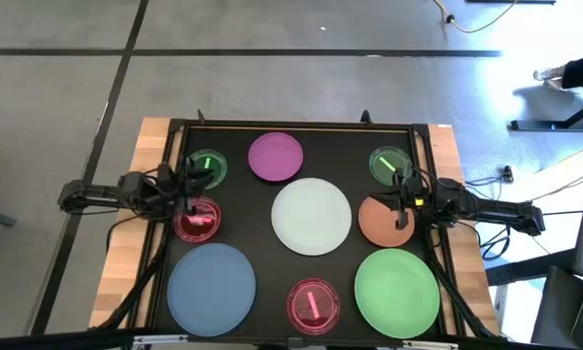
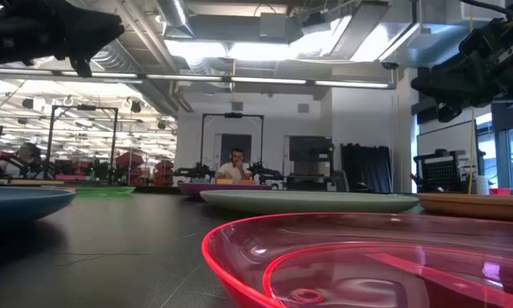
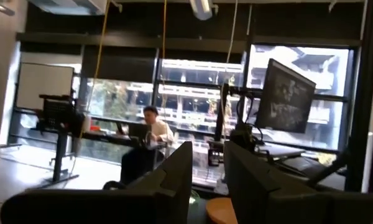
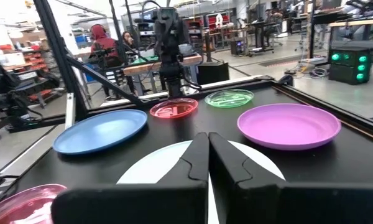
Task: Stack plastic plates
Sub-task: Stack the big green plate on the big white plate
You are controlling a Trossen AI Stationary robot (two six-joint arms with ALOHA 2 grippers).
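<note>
My left gripper (image 1: 190, 191) hangs at the left edge of the black table (image 1: 335, 146), over the gap between a small translucent green plate (image 1: 208, 167) and a small translucent pink-red plate (image 1: 196, 221); its own wrist camera shows the 2 dark fingers (image 3: 174, 177) standing slightly apart, gripping nothing. My right gripper (image 1: 400, 194) sits at the right of the frame over the rim of the medium round orange plastic plate (image 1: 381, 222), and its fingers (image 4: 196, 163) are pressed together, empty.

From above I count 9 plates, all lying separately. A medium purple plate (image 1: 275, 157) lies at upper centre and a second small green plate (image 1: 390, 163) at upper right. The large white plate (image 1: 312, 217) fills the centre, not quite touching the orange one. Along the bottom lie the large blue plate (image 1: 212, 285) at left, a second small pink-red plate (image 1: 313, 303) at centre and the large green plate (image 1: 397, 294) at right.

At table height, that nearest pink-red plate (image 2: 376, 261) fills the lower right, and a person (image 2: 236, 168) sits in the room beyond.
</note>
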